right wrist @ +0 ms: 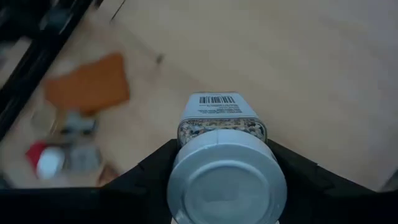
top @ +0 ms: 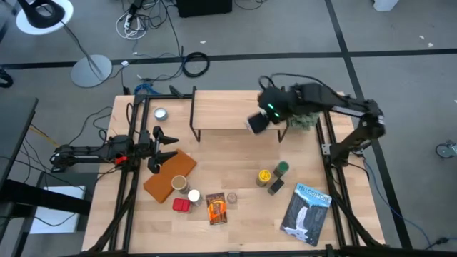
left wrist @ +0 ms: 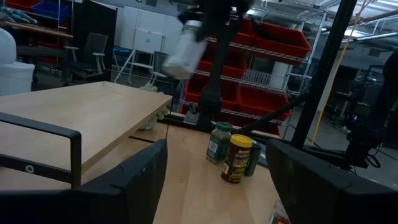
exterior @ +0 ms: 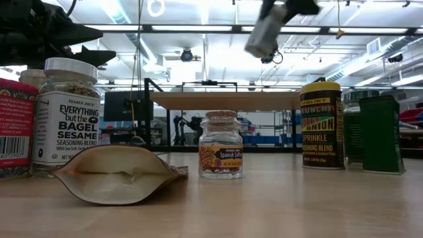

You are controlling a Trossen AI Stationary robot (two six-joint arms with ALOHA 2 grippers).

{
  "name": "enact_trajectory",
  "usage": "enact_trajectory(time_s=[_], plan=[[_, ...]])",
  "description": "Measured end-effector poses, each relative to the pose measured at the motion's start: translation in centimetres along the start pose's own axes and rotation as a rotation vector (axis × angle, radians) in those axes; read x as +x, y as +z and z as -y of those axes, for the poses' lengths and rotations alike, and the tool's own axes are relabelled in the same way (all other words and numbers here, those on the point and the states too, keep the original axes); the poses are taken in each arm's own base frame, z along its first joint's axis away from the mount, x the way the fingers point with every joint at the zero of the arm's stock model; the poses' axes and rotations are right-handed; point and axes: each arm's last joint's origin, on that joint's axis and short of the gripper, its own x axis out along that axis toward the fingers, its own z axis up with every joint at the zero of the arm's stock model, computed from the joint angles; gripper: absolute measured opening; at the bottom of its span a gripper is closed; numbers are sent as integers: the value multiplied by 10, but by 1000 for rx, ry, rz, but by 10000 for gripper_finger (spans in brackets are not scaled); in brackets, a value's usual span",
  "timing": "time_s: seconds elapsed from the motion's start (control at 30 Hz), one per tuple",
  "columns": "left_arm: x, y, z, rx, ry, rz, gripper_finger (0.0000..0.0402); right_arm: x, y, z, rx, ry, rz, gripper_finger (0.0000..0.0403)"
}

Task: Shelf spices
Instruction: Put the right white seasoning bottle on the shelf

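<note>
My right gripper [top: 261,118] is high in the air over the right end of the shelf [top: 221,109], shut on a white-lidded spice jar [right wrist: 225,177] that also shows in the low view [exterior: 264,32]. Still on the table are a yellow-lidded jar [top: 264,175], a green-lidded jar [top: 283,168], a dark box [top: 275,187], an orange packet [top: 216,208], a red tin [top: 181,205] and a tan cylinder [top: 179,183]. My left gripper [top: 168,146] waits open at the table's left edge. My right gripper pinches the jar between its two fingers [right wrist: 152,169], one on each side of the lid [right wrist: 186,132]. The fingers slant down from above. The jar is lifted clear and tilted, lid toward the wrist, barcode label [right wrist: 217,99] facing up.
A flat brown slab [top: 170,175] lies before my left gripper, and a small silver tin [top: 160,113] sits left of the shelf. A blue-and-white book [top: 307,213] lies at the near right. Black frame rails [top: 330,153] run along both sides of the table.
</note>
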Motion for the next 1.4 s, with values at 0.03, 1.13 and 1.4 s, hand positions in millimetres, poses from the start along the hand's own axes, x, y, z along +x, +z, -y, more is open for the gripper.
enact_trajectory(time_s=[0.03,1.13,1.4], plan=[[0,0,0,0,0,0,278,7,9,-1,13,-13,3,199],[0,0,0,0,0,-2,278,89,126,56,496,-117,-94,230],[0,0,0,0,0,-2,278,90,126,57,493,-117,-95,228]])
